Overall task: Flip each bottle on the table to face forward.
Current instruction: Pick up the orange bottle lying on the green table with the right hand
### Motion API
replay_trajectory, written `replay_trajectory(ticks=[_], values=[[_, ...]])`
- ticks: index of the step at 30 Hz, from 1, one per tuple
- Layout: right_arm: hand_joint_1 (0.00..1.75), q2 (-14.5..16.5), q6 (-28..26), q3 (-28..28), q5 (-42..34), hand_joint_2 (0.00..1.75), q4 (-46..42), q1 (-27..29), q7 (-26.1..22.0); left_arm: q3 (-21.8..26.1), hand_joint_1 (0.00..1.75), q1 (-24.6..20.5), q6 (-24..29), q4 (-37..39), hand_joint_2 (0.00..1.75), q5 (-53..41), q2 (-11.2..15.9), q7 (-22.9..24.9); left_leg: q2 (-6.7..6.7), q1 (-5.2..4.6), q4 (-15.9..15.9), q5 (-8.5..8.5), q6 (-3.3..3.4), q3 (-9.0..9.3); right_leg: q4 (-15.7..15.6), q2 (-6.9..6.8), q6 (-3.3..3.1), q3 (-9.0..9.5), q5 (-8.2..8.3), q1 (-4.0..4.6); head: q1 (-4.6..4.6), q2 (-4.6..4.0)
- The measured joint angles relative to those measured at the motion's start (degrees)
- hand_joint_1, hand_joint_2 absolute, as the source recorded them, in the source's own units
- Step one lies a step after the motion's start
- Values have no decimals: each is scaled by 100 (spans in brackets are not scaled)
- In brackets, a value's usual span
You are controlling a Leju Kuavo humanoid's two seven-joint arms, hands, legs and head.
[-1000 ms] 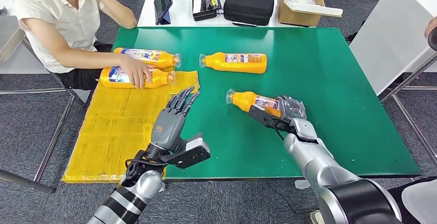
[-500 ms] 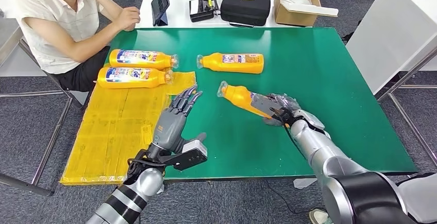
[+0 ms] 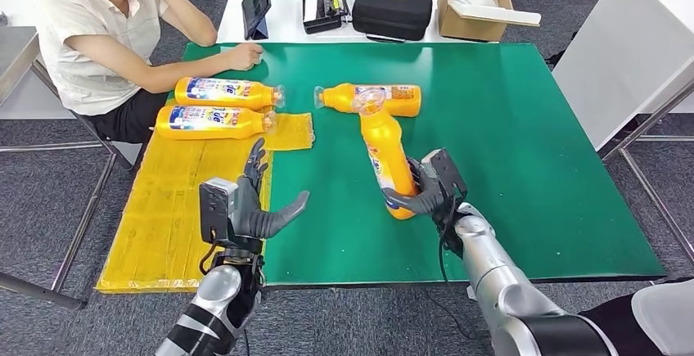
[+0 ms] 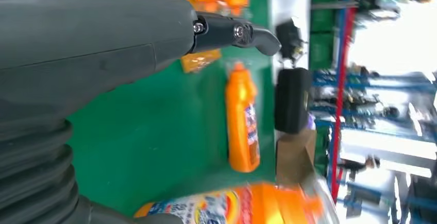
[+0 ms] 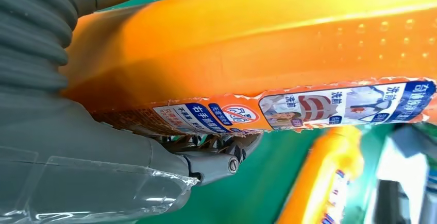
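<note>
My right hand [image 3: 427, 188] grips the bottle [image 3: 385, 155] mid-flip; left hand [image 3: 245, 209] seems empty. Next: lay it label-up.

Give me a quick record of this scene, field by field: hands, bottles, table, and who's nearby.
right hand: grips the held bottle near its base, cap end raised
left hand: holds nothing, fingers apart, above the table edge
far bottle: lying on the green table
left bottles: two, lying side by side by the yellow mat
person: seated at the far left corner, hand on the table
</note>
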Motion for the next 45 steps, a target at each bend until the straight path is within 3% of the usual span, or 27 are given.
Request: replay_trajectory(ticks=[2, 6, 10, 16, 21, 28, 37, 45], values=[[175, 11, 25, 93, -369, 175, -260, 132, 22, 42, 0, 48, -79, 39, 175, 403, -12, 49, -7, -1, 0, 0, 0, -8, 0, -5, 1, -4, -1, -1, 1, 0], [175, 31, 179, 457, -910, 175, -826, 364, 54, 43, 0, 133, -812, 182, 175, 1138, -10, 239, -10, -4, 0, -1, 1, -22, 0, -6, 2, -19, -2, -4, 1, 0], [175, 86, 201, 921, -943, 175, -1200, 489, 25, -76, 0, 130, -1293, 340, 175, 1199, 2, 244, -8, -3, 0, -1, 0, -27, 0, -6, 1, -27, -2, -3, 1, 0], [175, 181, 144, 1448, -888, 175, -1528, 558, -43, -294, 0, 107, -1551, 468, 175, 972, 27, 194, -9, 0, 0, 0, 0, -28, 0, -7, 0, -28, -3, -2, 1, 0], [175, 180, -47, 1916, -832, 175, -1697, 578, -52, -470, 0, 109, -1382, 406, 175, 282, 37, -136, -9, -3, 0, -1, 0, -29, -1, -7, 0, -28, -3, -5, 1, 0], [175, 137, -179, 2404, -773, 175, -1777, 663, -52, -482, 0, 131, -1218, 232, 175, 196, 23, -178, -9, -2, 0, -1, 0, -30, 0, -7, 0, -29, -3, -3, 1, 0], [175, 126, -675, 3012, -426, 175, -1790, 803, -51, -355, 0, 160, -885, 125, 175, 785, -154, -11, -11, -2, 0, -1, 0, -32, 0, -7, 0, -29, -3, -4, 2, 0], [175, 146, -924, 3381, -344, 175, -1821, 850, -48, -256, 0, 158, -1076, 116, 175, 1442, -226, 183, -10, -2, 0, -1, 0, -32, 0, -7, 0, -30, -3, -3, 1, 0]])
